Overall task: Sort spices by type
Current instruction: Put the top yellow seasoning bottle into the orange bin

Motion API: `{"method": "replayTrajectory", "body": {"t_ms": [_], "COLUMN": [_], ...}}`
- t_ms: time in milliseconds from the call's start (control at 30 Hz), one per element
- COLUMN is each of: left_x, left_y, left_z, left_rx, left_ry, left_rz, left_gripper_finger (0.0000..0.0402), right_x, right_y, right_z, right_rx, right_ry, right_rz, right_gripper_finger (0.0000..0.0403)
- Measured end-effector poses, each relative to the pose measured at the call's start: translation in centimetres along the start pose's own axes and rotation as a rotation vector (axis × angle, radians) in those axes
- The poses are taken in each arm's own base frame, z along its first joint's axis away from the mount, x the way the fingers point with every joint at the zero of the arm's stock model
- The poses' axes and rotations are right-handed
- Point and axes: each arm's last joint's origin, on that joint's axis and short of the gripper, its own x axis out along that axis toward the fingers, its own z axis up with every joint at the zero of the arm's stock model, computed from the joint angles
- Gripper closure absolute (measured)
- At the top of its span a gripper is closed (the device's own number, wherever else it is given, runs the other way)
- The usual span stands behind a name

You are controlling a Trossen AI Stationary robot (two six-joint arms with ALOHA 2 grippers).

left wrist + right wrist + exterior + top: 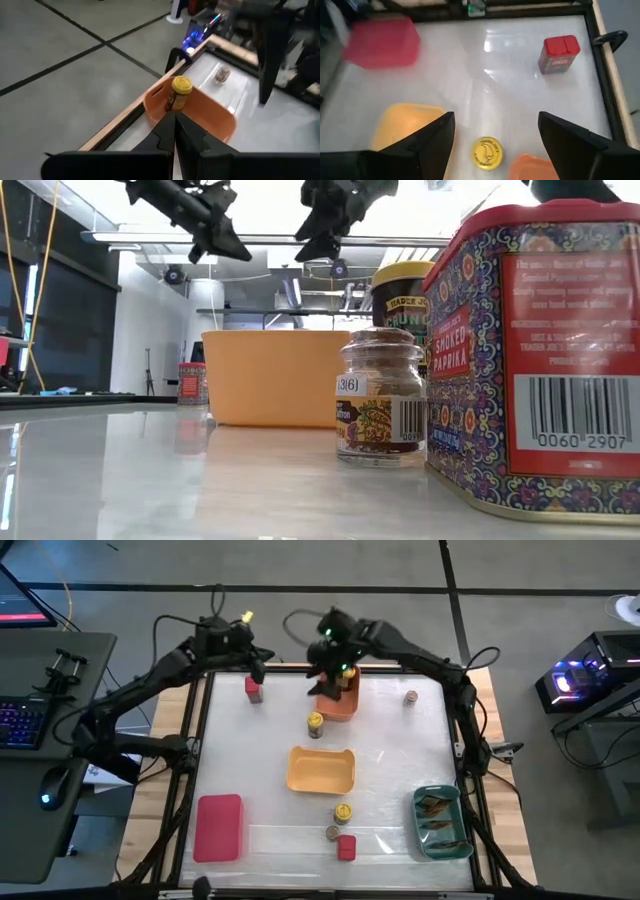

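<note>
High view only: teal bin [440,823] at the near right table [390,740] corner holds flat packets [437,806]; red bin [219,827] near left; yellow bin [321,769] in the middle; orange bin [337,705] at the far edge, under my right pincer [333,675].

Low view only: labels. The red tin [540,350] close to that camera reads smoked paprika; a short brown jar [380,396] stands just beside it, a yellow-lidded jar [403,295] behind them. Both arms hang above.

Left wrist view: my left pincer [174,131] is pressed together, holding nothing, raised over the far left corner. From there a yellow-lidded jar [178,93] shows inside the orange bin [210,112], a small grey jar [222,74] farther along the far side.

Right wrist view: right pincer [492,135] is spread wide and empty. The yellow lid [487,152] sits right between the fingers, lower down on the table, untouched; orange bin rim [535,167] just beside it, yellow bin [402,125] on the other side, a second red tin [558,53] well apart near the frame rail.

Room: the middle right of the table is open. Near edge is crowded: jar [343,811], brown jar [332,833] and tin [346,847] clustered together.
</note>
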Motion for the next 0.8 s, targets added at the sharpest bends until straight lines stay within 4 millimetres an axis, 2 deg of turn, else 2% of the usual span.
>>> {"method": "replayTrajectory", "body": {"t_ms": [133, 267, 433, 600, 800], "left_x": [-0.6, -0.2, 0.3, 0.6, 0.6], "left_y": [0.5, 0.6, 0.7, 0.8, 0.8], "left_z": [0.1, -0.2, -0.4, -0.4, -0.4], "left_rx": [-0.025, -0.040, -0.063, -0.054, -0.022], "left_ry": [-0.010, 0.023, 0.043, 0.042, 0.042], "left_rz": [0.002, 0.005, 0.006, 0.007, 0.007], "left_gripper_finger": [0.0401, 0.0401, 0.0401, 0.0401, 0.0401], "right_x": [3.3, 6.1, 8.5, 10.4, 10.9], "right_y": [1.9, 3.2, 3.2, 3.3, 3.9], "right_z": [-1.0, -2.8, -5.0, -6.1, -6.2], "right_rx": [-0.062, -0.020, 0.006, -0.042, -0.034], "right_ry": [0.104, 0.204, 0.309, 0.330, 0.326], "right_rz": [-0.005, 0.043, -0.036, -0.175, -0.157], "right_gripper_finger": [0.0121, 0.0121, 0.0121, 0.0121, 0.0121]}}
